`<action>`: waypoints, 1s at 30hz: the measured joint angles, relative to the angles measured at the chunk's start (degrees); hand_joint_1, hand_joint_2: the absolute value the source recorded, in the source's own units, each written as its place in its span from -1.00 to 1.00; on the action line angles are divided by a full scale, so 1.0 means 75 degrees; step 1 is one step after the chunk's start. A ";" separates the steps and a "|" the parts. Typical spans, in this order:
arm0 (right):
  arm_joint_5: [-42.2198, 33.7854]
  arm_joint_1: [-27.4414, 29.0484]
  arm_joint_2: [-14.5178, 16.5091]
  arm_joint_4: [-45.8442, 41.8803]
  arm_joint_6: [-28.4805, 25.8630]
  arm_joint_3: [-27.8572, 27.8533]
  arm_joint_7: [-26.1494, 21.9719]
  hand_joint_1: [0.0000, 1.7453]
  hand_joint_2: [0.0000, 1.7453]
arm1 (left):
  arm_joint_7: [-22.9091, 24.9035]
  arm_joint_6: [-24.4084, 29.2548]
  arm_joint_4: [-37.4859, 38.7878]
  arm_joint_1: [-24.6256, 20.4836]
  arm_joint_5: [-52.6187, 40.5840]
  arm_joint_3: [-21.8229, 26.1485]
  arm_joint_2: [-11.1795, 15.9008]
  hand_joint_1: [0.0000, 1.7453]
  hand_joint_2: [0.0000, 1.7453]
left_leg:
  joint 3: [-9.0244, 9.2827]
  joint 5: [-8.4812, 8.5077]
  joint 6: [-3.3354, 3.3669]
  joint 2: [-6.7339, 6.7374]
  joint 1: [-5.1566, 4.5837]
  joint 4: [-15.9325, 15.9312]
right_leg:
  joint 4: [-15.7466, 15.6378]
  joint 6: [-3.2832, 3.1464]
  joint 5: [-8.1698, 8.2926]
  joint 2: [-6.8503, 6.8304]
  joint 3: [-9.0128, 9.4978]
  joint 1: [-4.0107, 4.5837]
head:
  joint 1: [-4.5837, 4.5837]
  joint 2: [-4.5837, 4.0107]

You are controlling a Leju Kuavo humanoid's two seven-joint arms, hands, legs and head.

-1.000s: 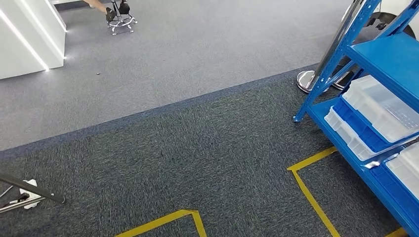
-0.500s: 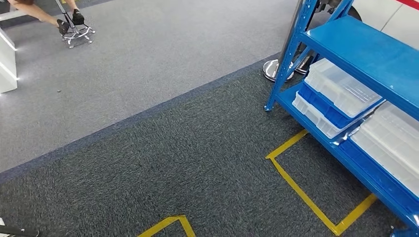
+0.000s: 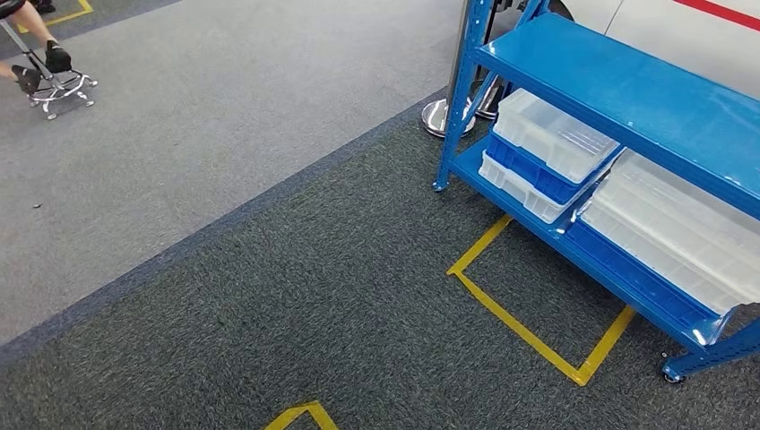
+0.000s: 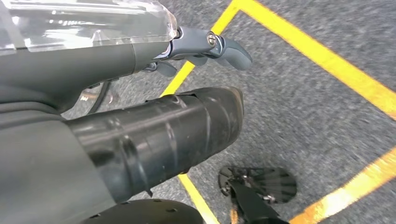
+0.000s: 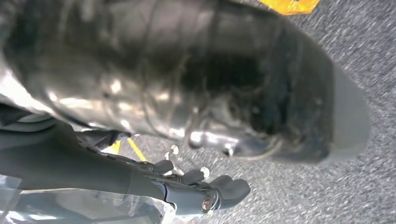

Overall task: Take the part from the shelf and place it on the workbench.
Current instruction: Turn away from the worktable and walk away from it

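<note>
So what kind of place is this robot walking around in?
Most likely a workshop or robot test area set up indoors. A blue metal shelf holds clear plastic bins, yellow tape marks out boxes on the grey carpet, and a person sits on a wheeled stool far off.

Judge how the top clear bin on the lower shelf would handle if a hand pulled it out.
The clear bin looks like thin, empty plastic: probably light and somewhat flexible. It rests on a blue bin, so it would likely slide easily. Its glossy walls may be slippery.
</note>
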 joint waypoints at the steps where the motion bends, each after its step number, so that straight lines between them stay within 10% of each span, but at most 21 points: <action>1: 0.0004 -0.0002 -0.0005 0.0018 0.0012 0.0013 -0.0005 -1.00 -1.00 | -0.0027 -0.0039 0.0000 -0.0014 0.0002 -0.0001 0.0000 -1.00 -1.00 | 0.0041 -0.0015 -0.0041 0.0069 0.0001 -0.0009 | -0.0016 -0.0045 0.0008 0.0095 -0.0006 0.0000 | -0.0001 0.0000; 4: 0.0034 -0.0006 -0.0021 0.0061 0.0042 0.0039 0.0012 -1.00 -1.00 | -0.0099 -0.0164 0.0000 -0.0031 0.0034 -0.0004 0.0012 -1.00 -1.00 | -0.0048 -0.0308 -0.0163 -0.0284 0.0053 0.0358 | -0.0097 -0.0193 0.0054 0.0329 0.0027 -0.0054 | -0.0001 0.0000; 7: 0.0067 -0.0026 -0.0035 0.0085 0.0046 0.0060 0.0028 -1.00 -1.00 | -0.0139 -0.0222 0.0000 0.0011 0.0067 -0.0004 0.0027 -1.00 -1.00 | -0.0776 -0.1005 -0.0214 -0.0731 0.0080 0.1833 | -0.0104 -0.0280 0.0064 0.0572 0.0023 -0.0051 | -0.0005 0.0000; 9: 0.0070 -0.0020 -0.0039 0.0101 0.0046 0.0063 0.0036 -1.00 -1.00 | -0.0147 -0.0235 0.0000 0.0042 0.0074 -0.0002 0.0033 -1.00 -1.00 | -0.1057 -0.0979 -0.0214 -0.0762 0.0080 0.2278 | -0.0082 -0.0291 0.0058 0.0784 0.0029 -0.0035 | -0.0004 0.0000; 12: 0.0063 -0.0016 -0.0040 0.0115 0.0047 0.0063 0.0057 -1.00 -1.00 | -0.0162 -0.0287 0.0000 0.0056 0.0085 0.0000 0.0044 -1.00 -1.00 | -0.0606 -0.0129 -0.0136 -0.1053 0.0087 0.1027 | -0.0019 -0.0260 0.0032 0.1116 0.0033 -0.0033 | -0.0003 0.0000; 15: 0.0068 -0.0020 -0.0047 0.0128 0.0049 0.0066 0.0086 -1.00 -1.00 | -0.0187 -0.0338 0.0000 0.0049 0.0088 0.0002 0.0074 -1.00 -1.00 | -0.0318 0.0118 -0.0065 -0.1494 0.0087 0.0213 | 0.0037 -0.0142 0.0036 0.1375 -0.0053 -0.0050 | -0.0002 0.0000; 18: 0.0070 0.0024 -0.0069 0.0134 0.0048 0.0066 0.0110 -1.00 -1.00 | -0.0202 -0.0360 0.0000 0.0033 0.0099 0.0005 0.0079 -1.00 -1.00 | -0.0259 0.0199 0.0054 -0.1237 0.0105 0.0090 | 0.0074 0.0003 0.0033 0.1424 -0.0123 -0.0062 | 0.0002 0.0000; 21: 0.0072 0.0022 -0.0093 0.0140 0.0051 0.0066 0.0119 -1.00 -1.00 | -0.0224 -0.0395 0.0000 0.0034 0.0130 0.0009 0.0079 -1.00 -1.00 | -0.0220 0.0251 0.0179 -0.0908 0.0122 -0.0010 | 0.1025 0.0076 -0.0526 0.0765 -0.0592 -0.0032 | 0.0056 0.0000; 24: 0.0073 0.0017 -0.0105 0.0144 0.0053 0.0066 0.0124 -1.00 -1.00 | -0.0229 -0.0421 0.0000 0.0061 0.0154 0.0012 0.0082 -1.00 -1.00 | -0.0213 0.0212 0.0177 -0.0551 0.0108 0.0000 | 0.2074 0.0135 -0.0862 0.0539 -0.1112 -0.0085 | 0.0067 0.0000; 30: 0.0076 0.0016 -0.0145 0.0150 0.0069 0.0073 0.0127 -1.00 -1.00 | -0.0288 -0.0541 0.0000 0.0032 0.0154 0.0014 0.0080 -1.00 -1.00 | -0.0100 0.0054 -0.0039 -0.0093 0.0068 0.0053 | 0.0000 0.0050 -0.0008 0.0011 -0.0013 -0.0050 | 0.0063 0.0000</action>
